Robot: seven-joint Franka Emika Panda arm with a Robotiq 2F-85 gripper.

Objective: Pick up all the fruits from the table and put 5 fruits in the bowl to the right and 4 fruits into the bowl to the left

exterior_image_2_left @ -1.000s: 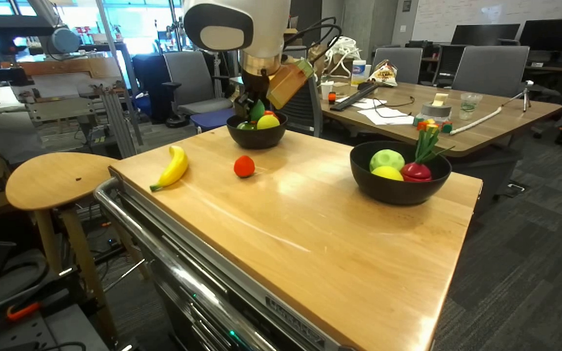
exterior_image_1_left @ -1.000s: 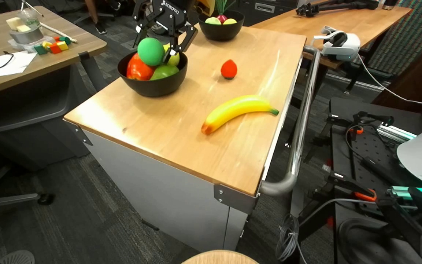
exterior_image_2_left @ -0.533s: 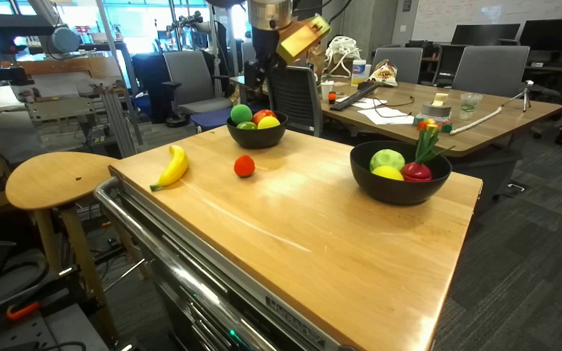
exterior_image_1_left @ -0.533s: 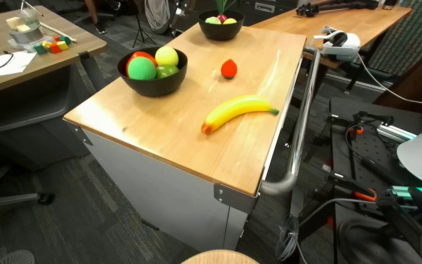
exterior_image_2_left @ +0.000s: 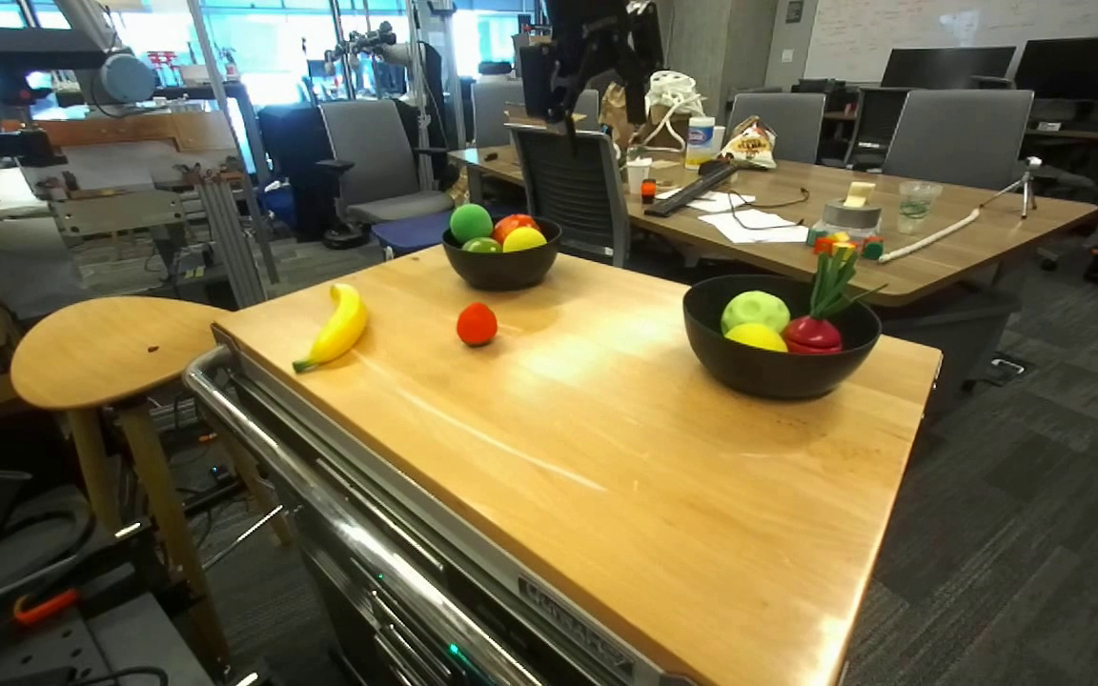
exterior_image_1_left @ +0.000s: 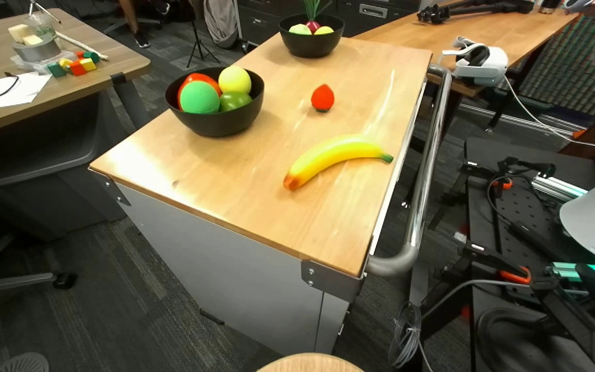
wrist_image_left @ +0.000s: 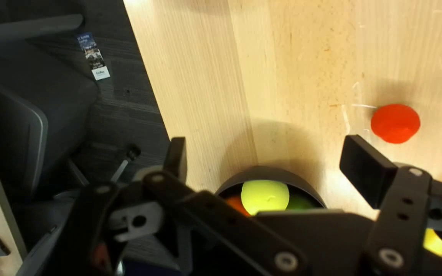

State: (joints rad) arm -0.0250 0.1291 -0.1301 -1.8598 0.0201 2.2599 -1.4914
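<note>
on the surface (exterior_image_2_left: 559, 448), near the four-fruit bowl (exterior_image_2_left: 503, 274) but not touching it, sits the red fruit (exterior_image_2_left: 477, 325), loose, seen in both exterior views. banana (exterior_image_1_left: 336, 156) also loose on the surface, farther from that bowl than the red fruit, green stem end pointing away from the bowl. other seven pieces are in bowls. inside the four-fruit bowl: green ball (exterior_image_1_left: 200, 97), yellow ball (exterior_image_1_left: 235, 80), dark green fruit (exterior_image_1_left: 234, 101), and large red-orange fruit (exterior_image_1_left: 198, 76) partly hidden behind the green ball. green ball sticks up over the rim. well apart from the four-fruit bowl, toward another corner of the surface: three-fruit bowl (exterior_image_2_left: 778, 376) with pale green fruit (exterior_image_2_left: 756, 311), yellow fruit (exterior_image_2_left: 757, 337) and dark red piece (exterior_image_2_left: 813, 334), leafy green top rising above its rim. both bowls sit upright. gripper (wrist_image_left: 269, 155) is up well clear of the four-fruit bowl, jaws spread wide, nothing held. wrist view puts the four-fruit bowl's rim low between the jaws; yellow ball shows best, rest of the bowl mostly blocked by the gripper. red fruit shows off to one side of the bowl there, past one jaw, on bare wood. metal rail (exterior_image_1_left: 421, 204) runs along the surface edge, across the banana from the four-fruit bowl. round wooden stool (exterior_image_2_left: 101, 343) stands off past the banana, well away from the four-fruit bowl.
</note>
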